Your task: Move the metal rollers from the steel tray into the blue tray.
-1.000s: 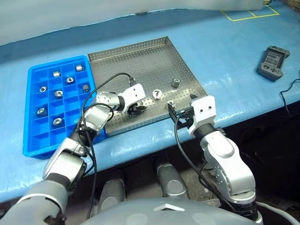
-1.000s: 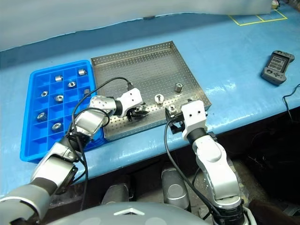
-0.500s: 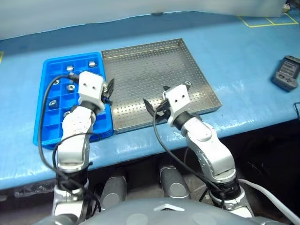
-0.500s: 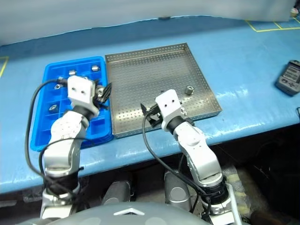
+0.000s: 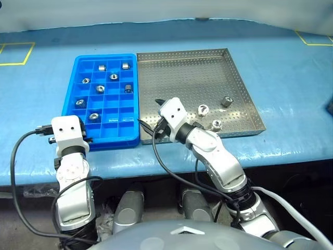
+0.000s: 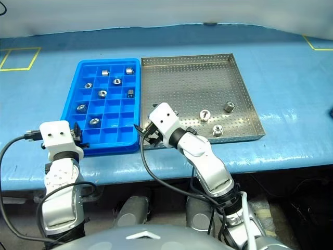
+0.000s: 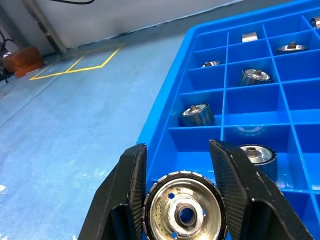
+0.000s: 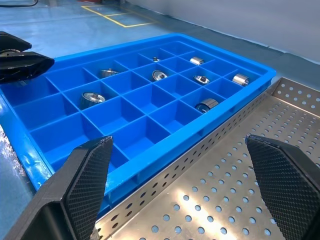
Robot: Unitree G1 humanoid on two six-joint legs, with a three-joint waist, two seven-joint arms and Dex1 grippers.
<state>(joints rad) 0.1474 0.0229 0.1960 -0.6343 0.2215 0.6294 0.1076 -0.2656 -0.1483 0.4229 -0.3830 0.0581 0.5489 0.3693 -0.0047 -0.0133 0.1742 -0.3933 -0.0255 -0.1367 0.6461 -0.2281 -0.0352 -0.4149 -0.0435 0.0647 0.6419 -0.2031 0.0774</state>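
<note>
Nearest to me, my left gripper (image 7: 182, 200) is clamped on one metal roller (image 7: 183, 212), its toothed face and dark centre hole turned toward the wrist camera. In the head view that gripper sits at the near left corner of the blue tray (image 5: 71, 94), just over the rim, so I judge I am carrying the piece in for a drop and have already brought it over a compartment.

My right gripper (image 8: 190, 170) has its fingers spread wide with nothing between them. It hovers over the near left corner of the steel tray (image 5: 182, 67), pointing across the shared edge toward the blue tray. I read that as a waiting pose, ready for the next pick.

Further in, three loose rollers (image 5: 203, 109) lie on the perforated floor toward the near right part of the steel tray, apart from one another and well clear of the right gripper. They are what remains to move.

The blue tray sits flush against the steel tray's left side, which keeps each transfer short. Eight rollers (image 5: 114, 76) already rest in it, one to a compartment, mostly in the far and middle rows. The near row looks free, so the closest empty cell would be my natural target.
</note>
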